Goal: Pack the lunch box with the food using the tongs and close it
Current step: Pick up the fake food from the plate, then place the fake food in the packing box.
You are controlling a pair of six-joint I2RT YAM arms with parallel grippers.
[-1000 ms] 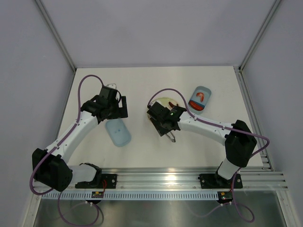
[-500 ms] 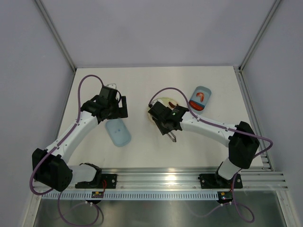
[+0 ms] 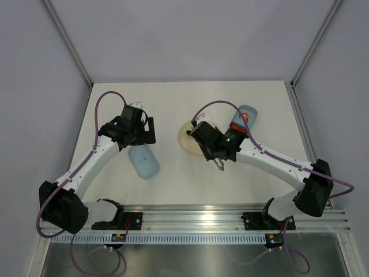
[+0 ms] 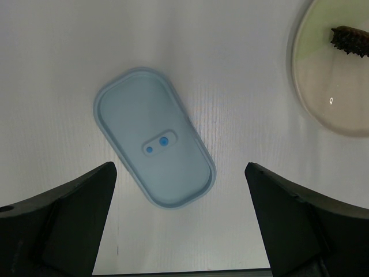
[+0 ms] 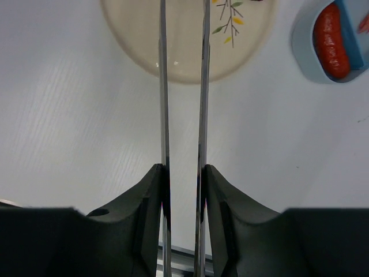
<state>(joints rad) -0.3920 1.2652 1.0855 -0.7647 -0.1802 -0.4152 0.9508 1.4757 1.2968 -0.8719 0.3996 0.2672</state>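
The tongs (image 5: 164, 115) sit pinched in the half-closed right claw (image 5: 183, 179), their arms over the plate (image 5: 130, 29), with the lunch box (image 5: 304, 57) and its sausage (image 5: 331, 40) just right, while the left claw (image 4: 181, 225) gapes wide and empty above the lid (image 4: 153, 144).

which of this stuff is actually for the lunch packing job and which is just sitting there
For the job: lunch box, lid, tongs in the right gripper, red sausage in the box, dark food piece.
Just lying about: plate, which only carries that piece.
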